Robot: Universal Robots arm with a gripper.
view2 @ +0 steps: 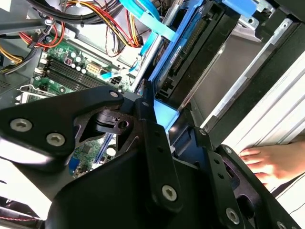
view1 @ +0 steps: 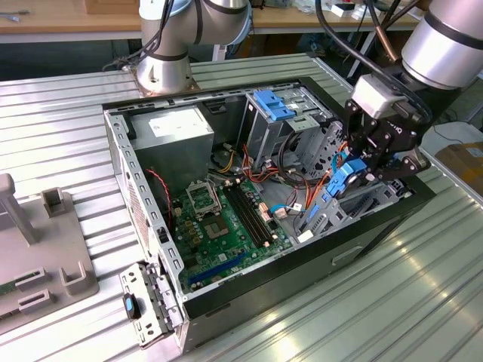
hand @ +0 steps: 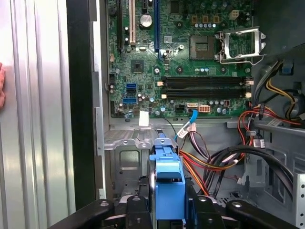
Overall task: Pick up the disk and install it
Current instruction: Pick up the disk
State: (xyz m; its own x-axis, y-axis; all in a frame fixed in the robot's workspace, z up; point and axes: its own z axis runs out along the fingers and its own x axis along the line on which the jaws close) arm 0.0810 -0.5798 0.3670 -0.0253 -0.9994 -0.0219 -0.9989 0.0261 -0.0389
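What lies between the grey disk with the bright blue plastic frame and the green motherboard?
First wrist view: a silver sheet-metal ledge separates disk from motherboard.

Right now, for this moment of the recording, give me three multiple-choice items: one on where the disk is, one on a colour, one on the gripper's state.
1. Where is the disk?
A. Flat on the table.
B. Over the open computer case, at the drive cage on the exterior view's right.
C. Lying on the motherboard.

2. What colour is the disk's carrier frame?
A. Red.
B. Yellow.
C. Blue.

3. What state is the gripper in?
A. Shut on the disk.
B. Open and empty.
C. Shut on a cable.

Answers:
1 B: the exterior view shows the disk at the cage.
2 C: the frame is bright blue in both wrist views.
3 A: the first wrist view shows the disk clamped in the gripper.
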